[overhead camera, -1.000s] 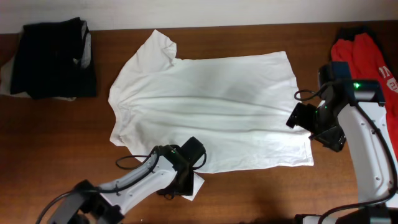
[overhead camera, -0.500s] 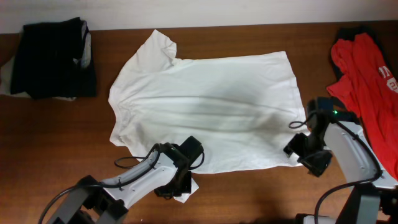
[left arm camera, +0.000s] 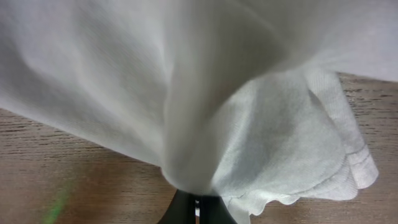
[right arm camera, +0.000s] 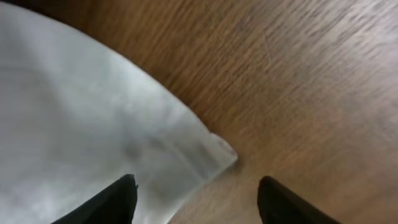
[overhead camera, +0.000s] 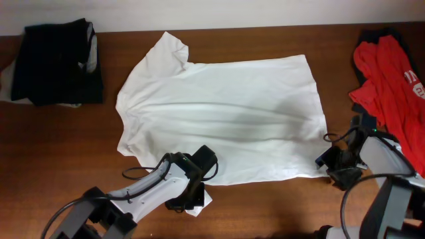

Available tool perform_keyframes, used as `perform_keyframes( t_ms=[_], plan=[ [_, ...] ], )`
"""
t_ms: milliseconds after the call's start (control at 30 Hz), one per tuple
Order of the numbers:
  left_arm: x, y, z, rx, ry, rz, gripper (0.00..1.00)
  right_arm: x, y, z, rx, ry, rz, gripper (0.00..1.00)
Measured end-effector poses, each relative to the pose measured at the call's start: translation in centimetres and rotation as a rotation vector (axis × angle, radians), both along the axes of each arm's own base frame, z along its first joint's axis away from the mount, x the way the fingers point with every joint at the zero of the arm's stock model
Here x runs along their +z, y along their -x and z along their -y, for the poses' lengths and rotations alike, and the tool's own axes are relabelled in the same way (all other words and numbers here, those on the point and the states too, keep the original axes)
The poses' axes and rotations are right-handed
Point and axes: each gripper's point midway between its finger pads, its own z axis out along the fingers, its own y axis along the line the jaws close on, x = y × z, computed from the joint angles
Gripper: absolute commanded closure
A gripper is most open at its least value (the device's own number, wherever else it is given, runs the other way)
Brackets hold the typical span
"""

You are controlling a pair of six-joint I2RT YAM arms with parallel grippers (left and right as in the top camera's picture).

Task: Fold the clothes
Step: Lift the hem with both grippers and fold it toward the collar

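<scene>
A dark reddish-brown wooden tabletop [overhead camera: 66, 153] runs up to a pale wall [overhead camera: 232, 13] along the far edge, with a heap of dark clothes [overhead camera: 56, 63] at its far left corner and a red garment [overhead camera: 388, 73] at its right edge. The white T-shirt [overhead camera: 219, 113] lies spread flat across the middle. The left pincer [overhead camera: 194, 194] is clamped on bunched fabric at the shirt's near left edge, and the right pincer [right arm camera: 196, 202] stands apart over its near right corner.
</scene>
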Motion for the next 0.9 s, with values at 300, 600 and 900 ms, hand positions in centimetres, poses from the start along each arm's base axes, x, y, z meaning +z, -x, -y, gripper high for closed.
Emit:
perform_keyframes(
  t_ms=[300,600,900],
  plan=[
    [0.0,0.0,0.0,-0.004,0.0,-0.001,0.99,-0.8,-0.5,-0.5,-0.014,-0.037,0.009,0.96],
    [3.6,0.5,-1.5,-0.011,-0.035,0.028,0.99,-0.6,0.0,-0.5,-0.051,-0.033,-0.011,0.96],
    [11.0,-8.3,-2.9,0.09,-0.032,0.482,0.99,2.5,-4.2,-0.3,-0.05,-0.026,0.239,0.96]
  ],
)
